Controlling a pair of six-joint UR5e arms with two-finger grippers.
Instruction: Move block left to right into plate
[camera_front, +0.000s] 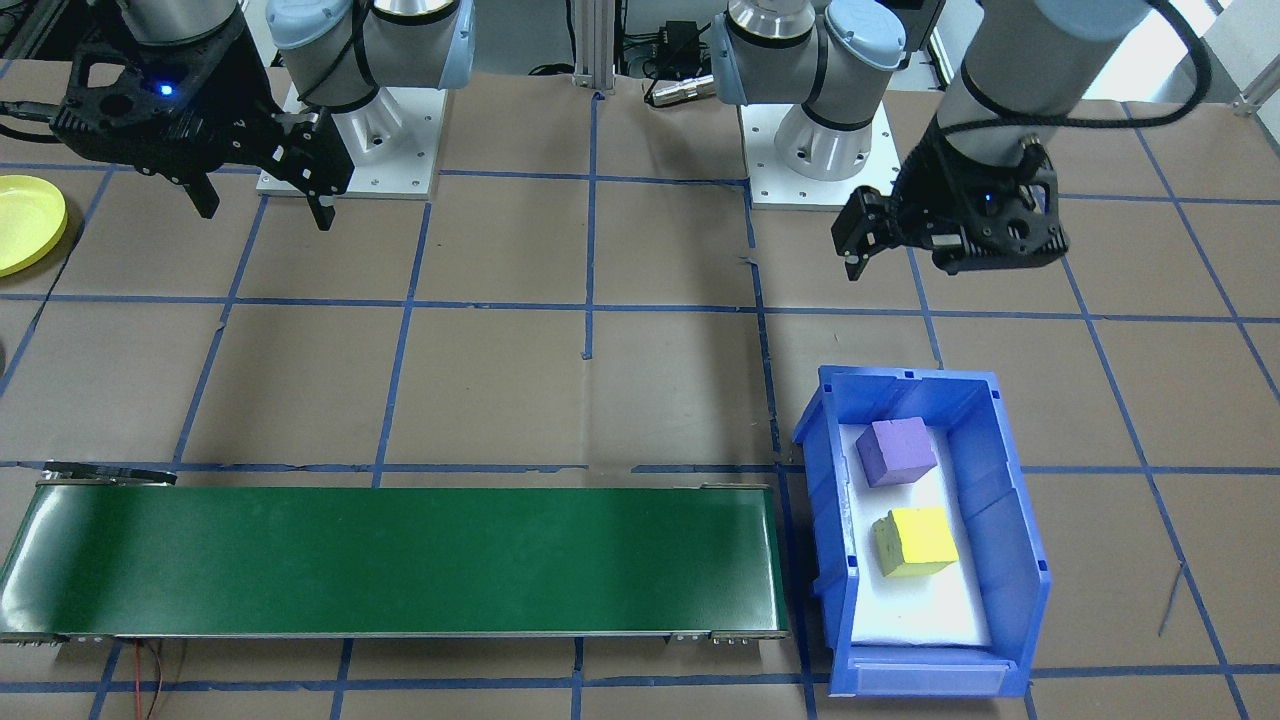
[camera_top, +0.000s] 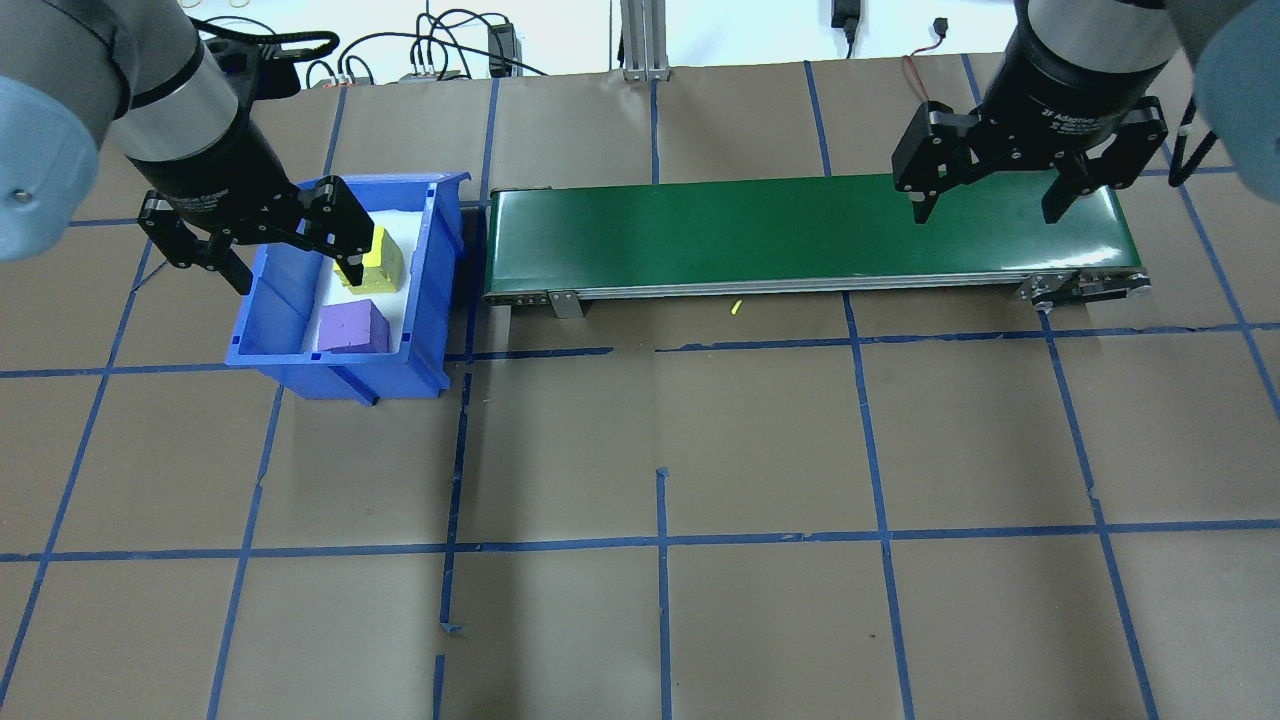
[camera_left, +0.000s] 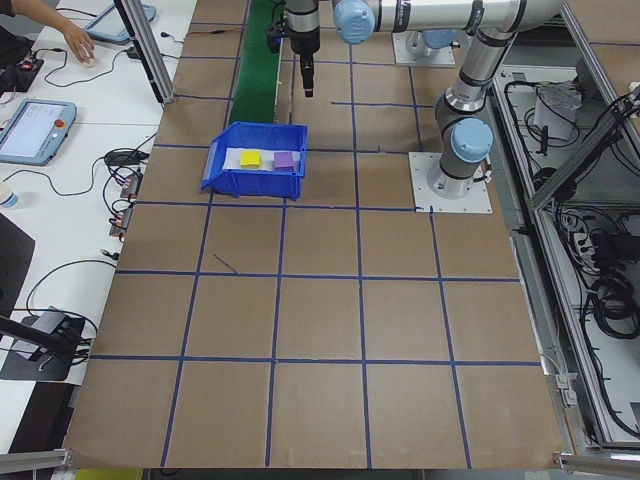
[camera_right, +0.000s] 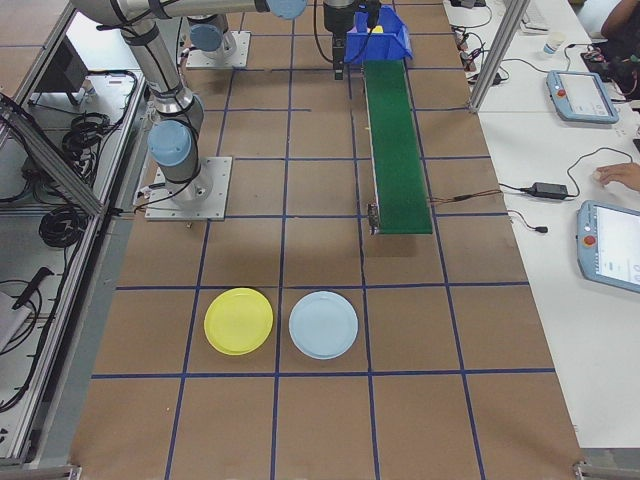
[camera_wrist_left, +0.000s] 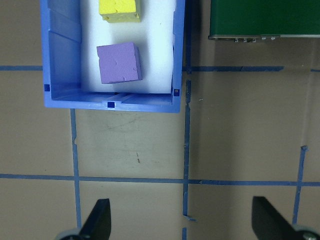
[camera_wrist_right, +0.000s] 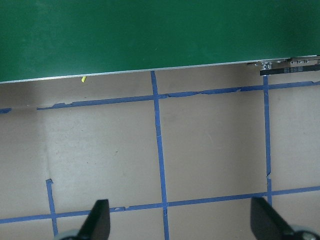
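Two foam-like cubes, a purple block (camera_front: 897, 452) and a yellow block (camera_front: 915, 541), lie apart on the white liner of a blue bin (camera_front: 1010, 560) at the robot's left end of the green conveyor belt (camera_front: 400, 560). Both look light, slightly soft and matte, so a grip across two opposite flat faces should hold; the bin walls leave little side clearance. The left gripper (camera_front: 868, 236) hangs above the table short of the bin, jaws spread and empty. The right gripper (camera_top: 992, 195) hovers by the belt's far end, likewise spread and empty. The yellow plate (camera_right: 238, 320) rests well beyond the belt beside a pale blue plate (camera_right: 323, 325). The table is brown board gridded with blue tape; a white desk with tablets runs along one side of it.
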